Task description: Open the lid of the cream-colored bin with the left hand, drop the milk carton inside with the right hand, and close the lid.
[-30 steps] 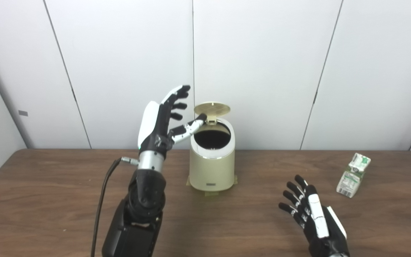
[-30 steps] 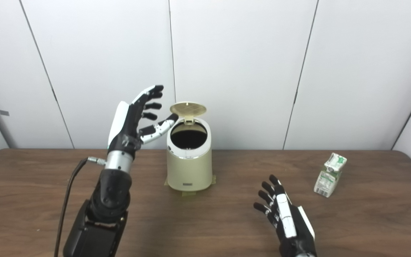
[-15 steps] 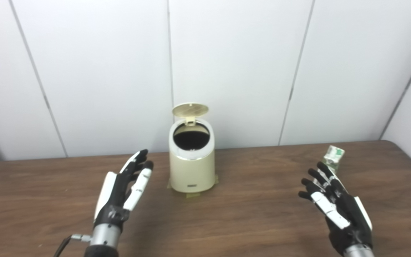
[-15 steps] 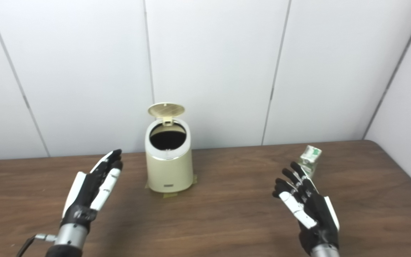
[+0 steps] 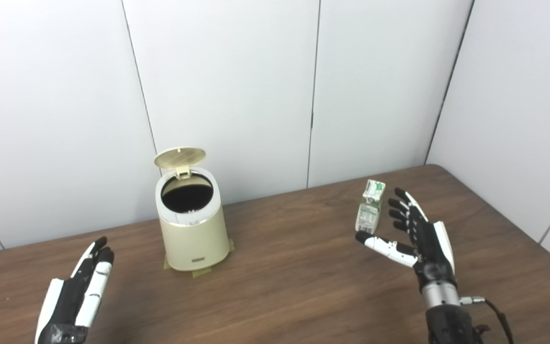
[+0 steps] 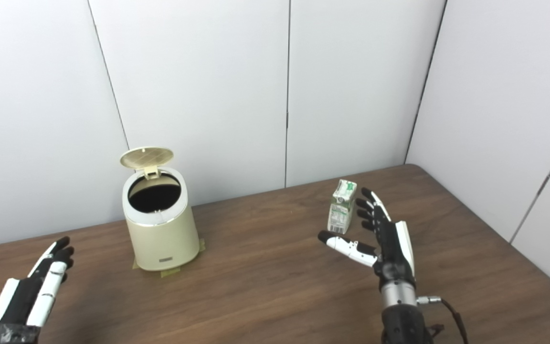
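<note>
Milk carton stands upright on the brown table, long axis vertical, its folded top tipped a touch to the right, and it sits just ahead of the right hand, a shade to that hand's left. That is the relation that matters: the right hand is spread wide, holding nothing, palm turned toward the carton, upper fingers level in the view with the carton's upper half, the lowest digit showing near its base. No fingertip is touching the carton yet; from both head views they only look a hair apart. So the carton still lies beyond the open hand, and a move forward and down, then a squeeze across its narrow sides, looks like all the grasp needs. Over on the other side, the cream bin stands well apart from the carton, to its left, with the lid tipped up and back on its hinge and the dark opening facing up, so that first step reads as done. Left hand is low near the front edge of the table, fingers straight and close together, empty, far from the carton and clear of the bin. Right hand is plainly the nearer one for this pick.
</note>
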